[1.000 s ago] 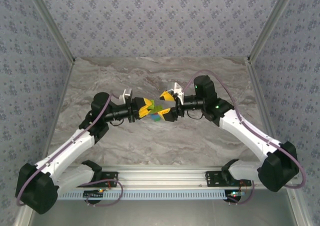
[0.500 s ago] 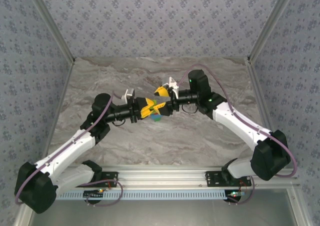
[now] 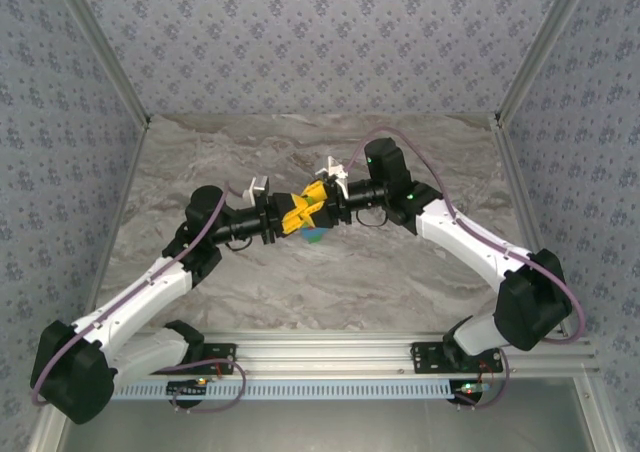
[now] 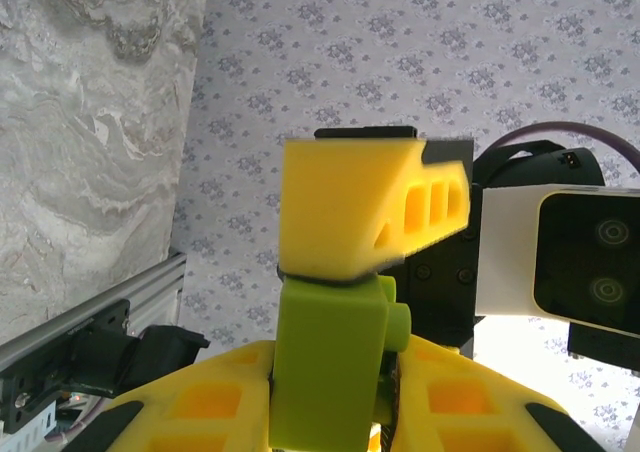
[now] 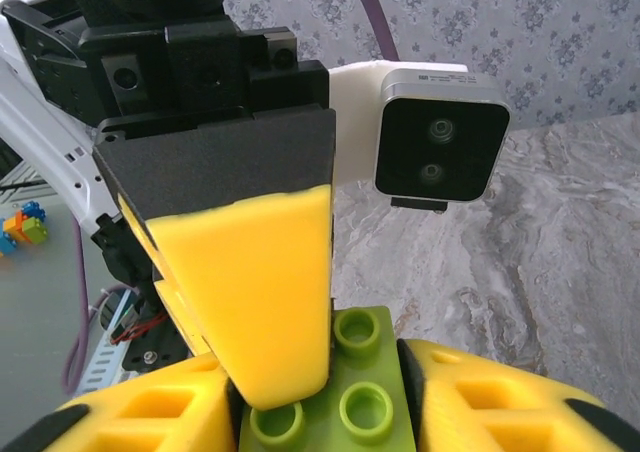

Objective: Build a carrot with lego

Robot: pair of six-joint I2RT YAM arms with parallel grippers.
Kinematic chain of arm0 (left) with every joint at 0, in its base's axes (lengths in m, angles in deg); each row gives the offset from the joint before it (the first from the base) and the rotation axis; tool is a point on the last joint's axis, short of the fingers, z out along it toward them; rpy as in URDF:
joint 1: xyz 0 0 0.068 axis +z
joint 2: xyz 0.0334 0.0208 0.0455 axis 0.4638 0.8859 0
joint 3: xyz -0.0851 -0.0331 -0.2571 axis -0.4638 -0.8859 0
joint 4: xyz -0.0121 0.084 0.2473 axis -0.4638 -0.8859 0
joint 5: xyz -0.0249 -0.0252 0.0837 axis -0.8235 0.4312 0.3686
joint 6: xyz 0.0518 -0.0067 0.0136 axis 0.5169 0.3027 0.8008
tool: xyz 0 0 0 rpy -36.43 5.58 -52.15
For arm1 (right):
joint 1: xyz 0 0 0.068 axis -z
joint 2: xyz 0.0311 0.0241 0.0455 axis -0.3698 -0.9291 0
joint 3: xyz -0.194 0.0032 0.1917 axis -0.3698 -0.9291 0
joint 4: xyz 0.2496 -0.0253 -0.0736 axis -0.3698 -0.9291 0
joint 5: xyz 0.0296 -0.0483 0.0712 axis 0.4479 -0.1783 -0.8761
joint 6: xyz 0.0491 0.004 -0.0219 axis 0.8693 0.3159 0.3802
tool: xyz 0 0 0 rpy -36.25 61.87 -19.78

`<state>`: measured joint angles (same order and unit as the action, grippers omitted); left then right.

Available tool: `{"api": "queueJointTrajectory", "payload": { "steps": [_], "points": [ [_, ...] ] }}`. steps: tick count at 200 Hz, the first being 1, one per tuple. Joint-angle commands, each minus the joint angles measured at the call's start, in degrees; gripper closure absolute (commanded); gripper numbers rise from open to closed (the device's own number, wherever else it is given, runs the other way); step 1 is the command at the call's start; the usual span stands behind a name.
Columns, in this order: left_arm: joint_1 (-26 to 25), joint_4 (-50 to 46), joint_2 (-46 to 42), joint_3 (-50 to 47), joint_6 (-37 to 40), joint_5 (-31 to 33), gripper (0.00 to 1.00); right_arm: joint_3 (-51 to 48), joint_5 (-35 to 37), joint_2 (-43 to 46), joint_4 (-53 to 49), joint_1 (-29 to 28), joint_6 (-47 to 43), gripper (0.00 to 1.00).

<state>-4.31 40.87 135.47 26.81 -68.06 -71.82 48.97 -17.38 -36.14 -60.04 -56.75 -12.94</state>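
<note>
Above table (image 3: pixel 400 272) centre: studded yellow-green lego brick (image 4: pixel 330 372) pinched by left jaws and right jaws alike.

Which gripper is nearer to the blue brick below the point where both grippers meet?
Left, narrowly. In the top view the blue brick sits just below the left gripper; the right gripper is slightly farther up the picture.

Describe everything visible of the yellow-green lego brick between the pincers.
The yellow-green lego brick is glossy plastic, with three round studs showing in the right wrist view and at least two poking sideways in the left wrist view. It sits clamped between the yellow fingers of the left pincer and, crosswise, those of the right pincer, one finger pressing its far end.
</note>
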Motion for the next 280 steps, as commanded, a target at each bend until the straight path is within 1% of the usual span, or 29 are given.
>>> {"api": "queueJointTrajectory", "payload": {
  "steps": [1, 22, 34, 42, 60, 74, 84, 94, 105, 119, 129, 137, 142, 149, 164, 167, 182, 190, 197, 215, 229, 236, 254, 262, 271, 280],
  "points": [
    [-0.31, 0.87, -0.6, 1.4, -0.29, -0.23, 0.8, 1.89, -0.74, -0.76, -1.54, -0.43, -0.22, 0.65],
    [-0.05, 0.24, -0.59, 1.4, 0.01, -0.25, 0.79, 1.89, -0.74, -0.52, -2.12, -0.34, -0.59, 0.71],
    [0.2, -0.52, -0.76, 1.39, 0.36, -0.19, 0.76, 1.8, -0.7, -0.22, -2.31, -0.37, -0.69, 0.74],
    [0.46, -1.4, -0.91, 1.4, 0.73, -0.16, 0.71, 1.8, -0.77, -0.11, -2.45, -0.23, -0.64, 0.75],
    [1.36, -3.94, -1.29, 1.78, 2.12, -0.11, 0.52, 1.73, -0.74, 0.09, -2.93, 0.04, -0.95, 0.76],
    [2.52, -5.48, -1.72, 2.05, 3.26, -0.4, 0.4, 1.5, -0.7, 0.27, -3.17, 0.23, -1.02, 0.77],
    [3.75, -6.03, -1.95, 2.46, 4.03, -0.83, 0.33, 1.28, -0.48, 0.43, -3.44, 0.57, -1.13, 0.77],
    [5.09, -9.13, -2.31, 3.87, 6.11, -1.47, 0.3, 0.8, -0.18, 0.82, -3.65, 1.2, -1.3, 0.77],
    [6.86, -17.15, -2.88, 7.1, 12.85, -1.83, 0.28, 0.1, -0.04, 1.53, -3.86, 2.15, -1.29, 0.77],
    [9.03, -33.73, -3.52, 13.16, 26.41, 0.64, 0.25, -1.0, -0.02, 2.92, -4.46, 3.83, -1.33, 0.77],
    [9.45, -43.41, -3.82, 17.21, 37.09, 5.39, 0.24, -1.96, -0.35, 4.18, -5.3, 5.21, -1.62, 0.77],
    [9.39, -46.56, -4.67, 18.55, 43.57, 10.14, 0.24, -2.81, -0.39, 5.24, -6.04, 6.29, -1.95, 0.77],
    [9.1, -45.47, -5.65, 17.85, 47.14, 12.15, 0.24, -3.45, -0.47, 5.96, -6.44, 7.01, -2.21, 0.77],
    [8.41, -41.41, -8.39, 15.01, 51.01, 15.2, 0.24, -4.45, -0.54, 6.92, -6.83, 8.01, -2.42, 0.77],
    [7.25, -30.04, -15.9, 5.34, 57.41, 23.87, 0.22, -6.52, -0.98, 8.65, -7.24, 9.66, -2.5, 0.77],
    [7.05, -27.82, -17.44, 2.94, 58.74, 26.22, 0.21, -6.88, -1.05, 8.94, -7.31, 9.98, -2.51, 0.76],
    [6.47, -16.75, -23.59, -9.2, 65.54, 34.49, 0.03, -8.56, -1.52, 9.92, -7.42, 10.97, -2.36, 0.77],
    [6.47, -12.25, -25.5, -14.49, 67.0, 38.94, 0.02, -9.18, -1.66, 10.16, -7.4, 11.21, -2.23, 0.76],
    [6.47, -7.79, -25.82, -18.73, 68.56, 41.11, 0.02, -9.68, -1.84, 10.23, -7.39, 11.3, -2.18, 0.76],
    [6.28, 0.42, -23.31, -25.95, 73.89, 39.98, 0.03, -10.58, -2.22, 10.21, -7.42, 11.35, -2.18, 0.76],
    [5.45, 4.02, -20.79, -28.4, 79.66, 36.23, 0.03, -11.1, -2.33, 9.92, -7.49, 11.4, -2.34, 0.77],
    [4.09, 6.01, -20.16, -29.76, 83.36, 34.76, 0.03, -11.27, -2.43, 9.81, -7.44, 11.54, -2.42, 0.77],
    [-0.08, 13.4, -20.91, -34.24, 92.16, 34.26, 0.02, -11.29, -2.72, 9.16, -7.25, 11.67, -2.45, 0.77],
    [-1.05, 13.84, -21.69, -34.47, 95.05, 33.95, 0.02, -11.08, -2.89, 8.6, -7.11, 11.78, -2.44, 0.77],
    [-1.41, 10.99, -21.92, -33.15, 98.58, 31.45, 0.03, -10.98, -3.05, 8.12, -6.85, 11.76, -2.36, 0.77],
    [-2.07, 12.0, -20.11, -32.65, 99.32, 30.97, 0.03, -10.7, -3.19, 7.46, -6.5, 11.83, -2.27, 0.77]
  ]
}}
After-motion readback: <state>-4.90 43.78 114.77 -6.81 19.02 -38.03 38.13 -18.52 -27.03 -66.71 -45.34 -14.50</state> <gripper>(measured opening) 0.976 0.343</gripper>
